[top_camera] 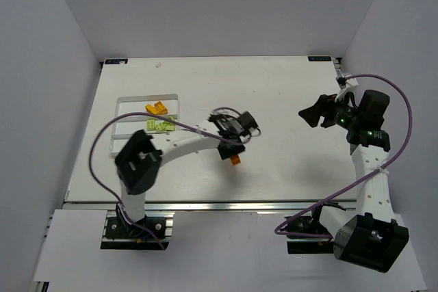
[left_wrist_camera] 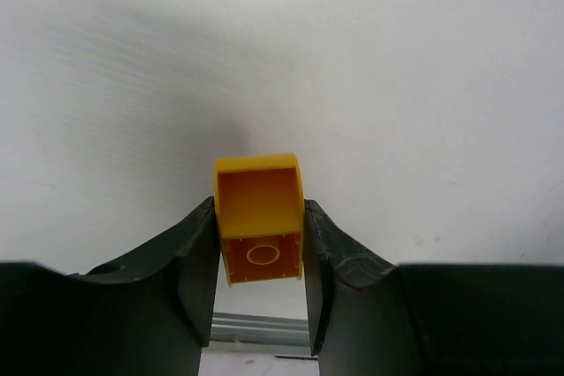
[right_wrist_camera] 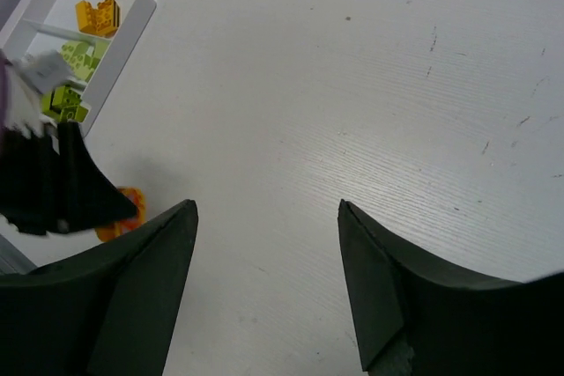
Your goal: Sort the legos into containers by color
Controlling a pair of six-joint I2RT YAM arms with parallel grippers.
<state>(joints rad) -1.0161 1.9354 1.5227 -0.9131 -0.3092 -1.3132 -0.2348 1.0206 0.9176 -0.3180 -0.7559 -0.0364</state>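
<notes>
Mid-desk point(top_camera: 287, 94), well apart from the white divided tray point(top_camera: 122, 102), the left gripper point(left_wrist_camera: 261, 217) is clamping an orange-yellow brick point(left_wrist_camera: 258, 204) in its jaws.
Probably best: carrying it to the far compartment holding orange bricks point(top_camera: 157, 108) and releasing low. The right gripper point(right_wrist_camera: 266, 217) is hovering, jaws wide. The left arm point(top_camera: 185, 143) is hiding the tray's near end.

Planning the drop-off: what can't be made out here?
Top view: the left arm covers the near end of the white compartment tray.
Left wrist view: the left gripper hides the sides of the orange-yellow plastic brick.
Right wrist view: that arm blocks the tray's near end; lime-green bricks too small to count.
</notes>
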